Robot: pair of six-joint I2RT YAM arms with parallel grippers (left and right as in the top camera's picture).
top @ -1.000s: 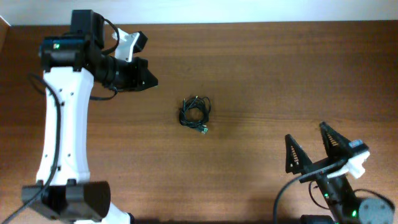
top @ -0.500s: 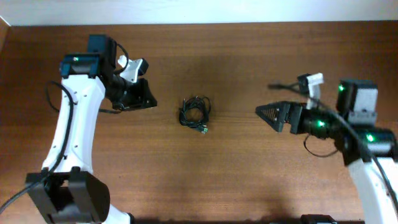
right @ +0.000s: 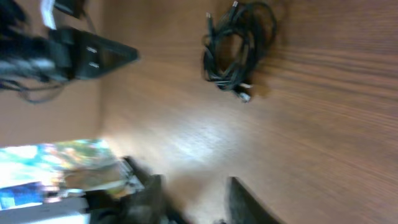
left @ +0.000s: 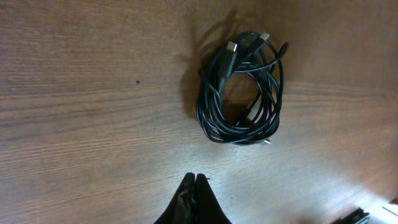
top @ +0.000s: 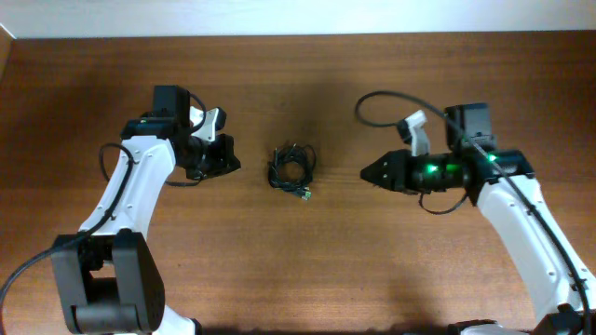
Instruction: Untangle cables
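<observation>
The cables (top: 292, 170) lie as one small knotted bundle of thin black wire on the brown table (top: 298, 270). My left gripper (top: 233, 166) is to their left, pointing at them and not touching them. In the left wrist view its tips (left: 194, 178) are pressed together with nothing between them, and the cables (left: 242, 87) lie ahead. My right gripper (top: 366, 174) is to the right of the bundle and points left at it. The blurred right wrist view shows its fingers (right: 245, 199) apart over bare wood, with the cables (right: 239, 46) farther off.
The table's far edge meets a pale wall (top: 298, 14). A thick black cable (top: 377, 102) loops above the right arm. In the right wrist view the left arm (right: 81, 53) shows beyond the bundle, and bright clutter (right: 56, 171) lies past the table edge.
The right arm has swung from the bottom right corner up to the middle and now points left at the bundle, with its jaws narrower. The left arm has come down and nearer to the bundle.
</observation>
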